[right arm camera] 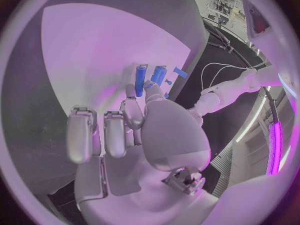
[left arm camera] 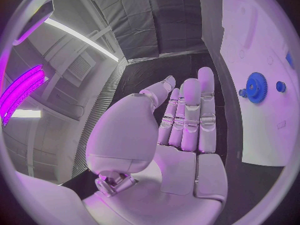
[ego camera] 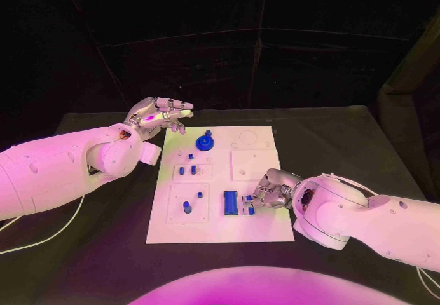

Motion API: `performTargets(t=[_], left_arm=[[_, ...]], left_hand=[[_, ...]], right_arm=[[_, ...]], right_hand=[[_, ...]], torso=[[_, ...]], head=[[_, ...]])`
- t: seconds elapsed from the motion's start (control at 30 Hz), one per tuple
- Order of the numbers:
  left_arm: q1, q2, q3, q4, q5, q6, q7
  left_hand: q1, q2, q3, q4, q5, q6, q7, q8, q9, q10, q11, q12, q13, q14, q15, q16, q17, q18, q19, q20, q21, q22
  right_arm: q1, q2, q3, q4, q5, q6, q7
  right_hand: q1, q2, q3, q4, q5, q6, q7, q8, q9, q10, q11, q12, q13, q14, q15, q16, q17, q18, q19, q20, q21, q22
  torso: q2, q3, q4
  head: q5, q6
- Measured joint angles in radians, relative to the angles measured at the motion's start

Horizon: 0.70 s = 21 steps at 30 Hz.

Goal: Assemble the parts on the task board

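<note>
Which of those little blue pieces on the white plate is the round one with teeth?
The blue gear, at the task board's far end near the left hand. It is a toothed disc; the other blue parts nearer the robot are small pegs and oblong blocks.

Black table (ego camera: pixel 91 254), white cable (ego camera: pixel 46 235)

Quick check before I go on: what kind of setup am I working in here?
Probably a lab test cell: a black table ringed by dark curtains, a white task board carrying small blue parts, among them a blue gear.
</note>
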Motion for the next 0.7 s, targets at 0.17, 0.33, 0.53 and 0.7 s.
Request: performTargets(t=[0.17,0.33,0.53,0.7], left_arm=[[0.000,-0.001,0.000,0.000,0.000,0.000,0.000],[0.000,-0.001,0.000,0.000,0.000,0.000,-0.001],[0.000,-0.001,0.000,0.000,0.000,0.001,-0.001],[0.000,-0.001,0.000,0.001,0.000,0.002,-0.002]], left_hand=[[0.000,0.000,0.000,0.000,0.000,0.000,0.000,0.000,0.000,0.000,0.000,0.000,0.000,0.000,0.000,0.000,0.000,0.000,0.000,0.000,0.000,0.000],[0.000,0.000,0.000,0.000,0.000,0.000,0.000,0.000,0.000,0.000,0.000,0.000,0.000,0.000,0.000,0.000,0.000,0.000,0.000,0.000,0.000,0.000],[0.000,0.000,0.000,0.000,0.000,0.000,0.000,0.000,0.000,0.000,0.000,0.000,0.000,0.000,0.000,0.000,0.000,0.000,0.000,0.000,0.000,0.000],[0.000,0.000,0.000,0.000,0.000,0.000,0.000,0.000,0.000,0.000,0.000,0.000,0.000,0.000,0.000,0.000,0.000,0.000,0.000,0.000,0.000,-0.001]], right_arm=[[0.000,0.003,0.000,-0.001,0.018,-0.030,-0.001],[0.000,0.005,0.000,-0.002,0.029,-0.044,-0.003],[0.000,0.009,0.000,-0.006,0.035,-0.039,-0.003],[0.000,0.013,0.000,-0.010,0.037,-0.022,-0.005]], right_hand=[[0.000,0.000,0.000,0.000,0.000,0.000,0.000,0.000,0.000,0.000,0.000,0.000,0.000,0.000,0.000,0.000,0.000,0.000,0.000,0.000,0.000,0.000],[0.000,0.000,0.000,0.000,0.006,0.000,0.000,0.000,0.000,0.000,0.000,0.000,0.000,0.000,0.000,0.000,0.000,0.000,0.000,0.000,0.000,0.000],[0.000,0.000,0.000,0.000,0.006,0.000,0.000,0.000,0.000,0.000,0.000,0.000,-0.002,0.000,0.000,0.000,0.000,0.000,0.000,0.000,0.000,0.000],[0.000,0.000,0.000,0.000,0.006,0.004,-0.003,0.000,0.000,0.000,0.000,0.000,-0.003,0.000,0.000,0.000,0.000,0.000,0.000,0.000,0.000,0.000]], torso=[[0.000,0.0002,-0.0001],[0.000,0.0002,-0.0007],[0.000,0.0002,-0.0007],[0.000,0.0002,-0.0006]], head=[[0.003,0.000],[0.003,-0.001],[0.004,-0.003],[0.004,-0.005]])
